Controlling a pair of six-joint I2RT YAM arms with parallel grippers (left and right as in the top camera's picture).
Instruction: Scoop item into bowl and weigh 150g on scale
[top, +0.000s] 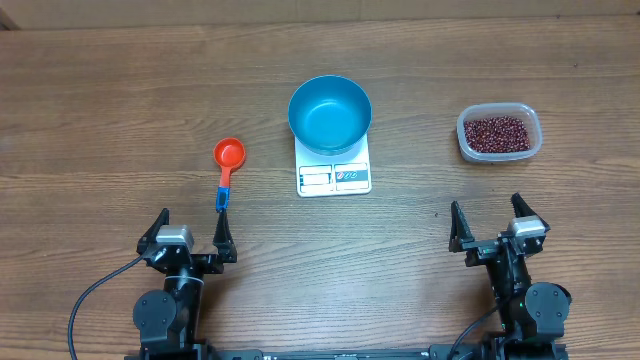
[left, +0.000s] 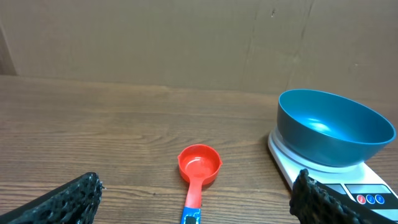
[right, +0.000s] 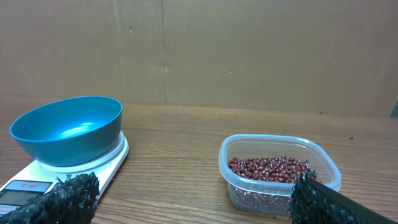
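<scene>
Findings, all places taken from the scale (top: 334, 175). Its display is too small to read, and its platform is mostly covered by the bowl (top: 329, 113) standing on it. Both wrist views crop the fingers at the lower edge. The left wrist view also cuts off the handle end of the scoop (top: 226, 165).

Count: one scale, one blue bowl, one red scoop, one clear tub (top: 533, 120), two grippers.

The beans (top: 495, 132) lie heaped in the tub, well right of the scale and ahead of the right gripper (top: 486, 208), apart from it. The scoop lies left of the scale, just ahead of the left gripper (top: 191, 222). Both grippers stand spread wide, holding nothing, on the robot's side of the scale.
</scene>
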